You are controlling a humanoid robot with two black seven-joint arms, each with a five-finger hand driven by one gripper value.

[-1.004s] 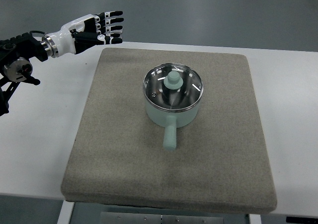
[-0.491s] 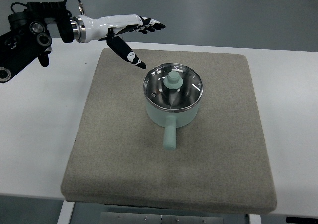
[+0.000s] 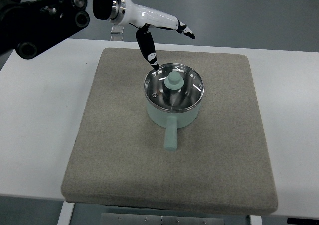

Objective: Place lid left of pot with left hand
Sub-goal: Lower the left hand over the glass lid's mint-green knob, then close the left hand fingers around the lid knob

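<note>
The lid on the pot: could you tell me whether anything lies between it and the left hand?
Nothing visible does. The left hand, open, hovers up-left of the lid, whose knob is unobstructed. The mat left of the pot shows nothing on it.

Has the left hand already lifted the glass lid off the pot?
No. The glass lid sits on the pot, and the left hand is open above its far rim, holding nothing.

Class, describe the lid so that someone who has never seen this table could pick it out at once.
A grey mat covers the white table, and a pale green pot stands on it. The lid sits on that pot: clear glass, metal-rimmed, with a green knob.
</note>
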